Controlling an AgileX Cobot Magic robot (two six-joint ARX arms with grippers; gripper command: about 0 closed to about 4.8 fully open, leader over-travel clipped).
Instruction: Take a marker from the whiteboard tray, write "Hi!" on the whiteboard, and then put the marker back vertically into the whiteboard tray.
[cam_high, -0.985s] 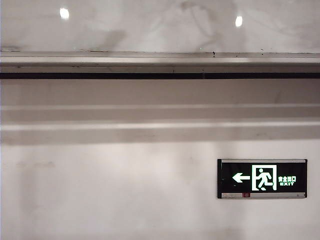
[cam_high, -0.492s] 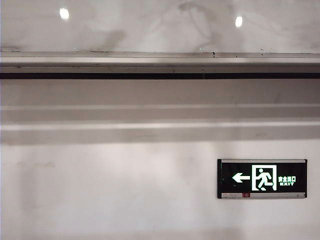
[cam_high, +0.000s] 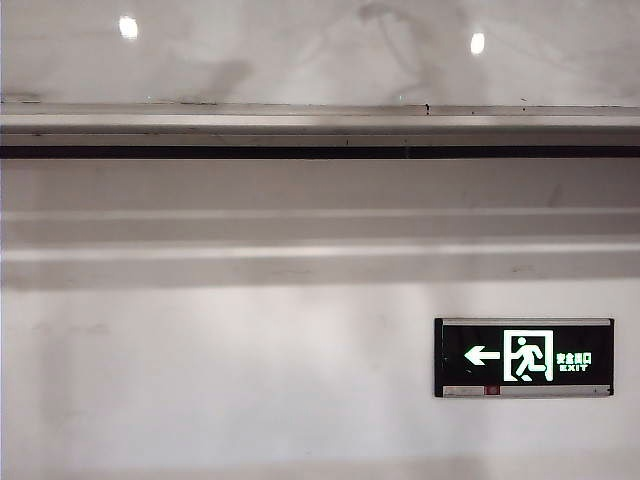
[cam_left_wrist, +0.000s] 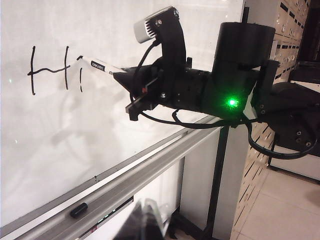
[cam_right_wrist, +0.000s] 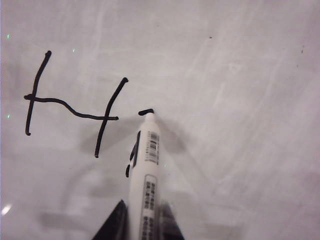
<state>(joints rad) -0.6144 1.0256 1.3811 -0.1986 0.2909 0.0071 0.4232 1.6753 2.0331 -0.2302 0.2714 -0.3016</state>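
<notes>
The right gripper (cam_right_wrist: 141, 222) clasps the marker (cam_right_wrist: 146, 170), tip on the whiteboard (cam_right_wrist: 240, 100) beside the finished "H" (cam_right_wrist: 70, 107), dotting the "i" (stem drawn). The "!" and return to the tray (cam_left_wrist: 130, 182) remain. The left gripper is shut and empty.

White marker (cam_right_wrist: 146, 175) tip on whiteboard (cam_right_wrist: 240, 100), tray (cam_left_wrist: 130, 182) below
</notes>
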